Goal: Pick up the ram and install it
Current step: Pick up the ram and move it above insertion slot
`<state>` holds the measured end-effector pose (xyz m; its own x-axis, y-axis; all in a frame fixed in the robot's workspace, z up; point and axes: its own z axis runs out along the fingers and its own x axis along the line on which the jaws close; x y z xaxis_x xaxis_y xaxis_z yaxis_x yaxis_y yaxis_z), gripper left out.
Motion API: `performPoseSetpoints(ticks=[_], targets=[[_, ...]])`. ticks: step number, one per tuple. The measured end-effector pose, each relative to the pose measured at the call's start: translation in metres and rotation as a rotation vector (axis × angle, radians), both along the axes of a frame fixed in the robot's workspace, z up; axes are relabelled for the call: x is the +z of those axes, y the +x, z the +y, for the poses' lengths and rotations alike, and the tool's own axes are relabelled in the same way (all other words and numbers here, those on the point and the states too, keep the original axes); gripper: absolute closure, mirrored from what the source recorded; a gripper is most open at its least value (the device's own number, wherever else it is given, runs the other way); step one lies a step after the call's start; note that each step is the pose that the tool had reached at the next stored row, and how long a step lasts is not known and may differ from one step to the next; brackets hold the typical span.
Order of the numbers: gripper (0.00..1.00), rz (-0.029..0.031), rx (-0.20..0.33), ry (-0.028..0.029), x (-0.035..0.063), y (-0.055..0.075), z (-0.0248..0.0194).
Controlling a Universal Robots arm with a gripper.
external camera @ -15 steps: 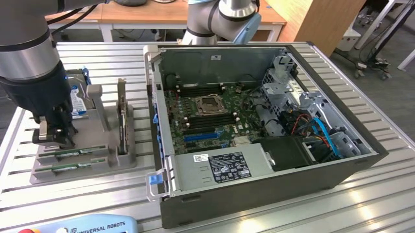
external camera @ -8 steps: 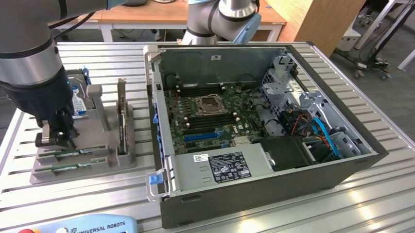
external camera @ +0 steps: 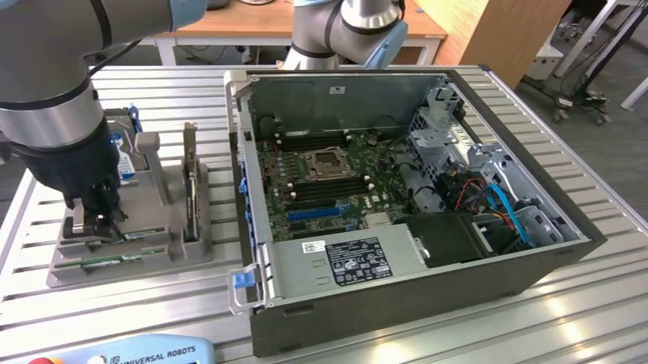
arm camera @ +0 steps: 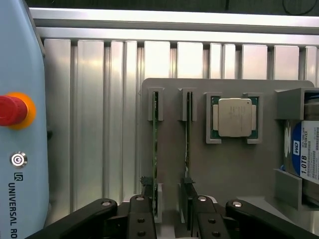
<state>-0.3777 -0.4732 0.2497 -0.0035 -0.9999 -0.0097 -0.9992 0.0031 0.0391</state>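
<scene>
Hand [external camera: 99, 222] at the end of the grey arm [external camera: 51, 98] hangs low over a grey holder [external camera: 66, 274] at the exterior view's left, on the slatted metal surface [external camera: 152, 311]. Two thin green sticks lie on edge in the holder's slots: the ram [external camera: 114, 260], nearer the camera, and a second stick [external camera: 132, 236] just behind it. The hand is over their ends at the exterior view's left. An upright expansion card [external camera: 190, 171] stands in the same holder, and a hard drive [external camera: 124, 155] with a blue label sits at its far side. To the exterior view's right lies an open computer case [external camera: 405, 303] with its motherboard [external camera: 303, 193] exposed, a processor socket [external camera: 328, 163] in the middle and a labelled power supply [external camera: 344, 262] at the near wall. A teach pendant [external camera: 132, 353] lies at the near edge.

Wrist view: the hand [arm camera: 167, 191] is part open and grips nothing. One dark finger [arm camera: 146, 191] stands just outside the ram [arm camera: 155, 144], which runs between the two fingers, close to that one. The other finger is in line with the second stick [arm camera: 188, 139]; whether they touch cannot be told. Both sticks sit in their slots in the holder [arm camera: 229, 169]. Beyond the second stick a square silver processor chip [arm camera: 234, 117] rests in its own frame, and past that is the hard drive [arm camera: 304, 154]. On the ram's other side, apart from the holder, the teach pendant [arm camera: 22, 149] with its red stop button [arm camera: 10, 109] lies on the surface [arm camera: 99, 124].
</scene>
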Motion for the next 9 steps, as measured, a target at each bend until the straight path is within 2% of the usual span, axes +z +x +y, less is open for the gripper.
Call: performPoseSetpoints(ticks=[9], targets=[[0.65, -0.0001, 0.0, 0.0, -0.0118, 0.0, 0.0]])
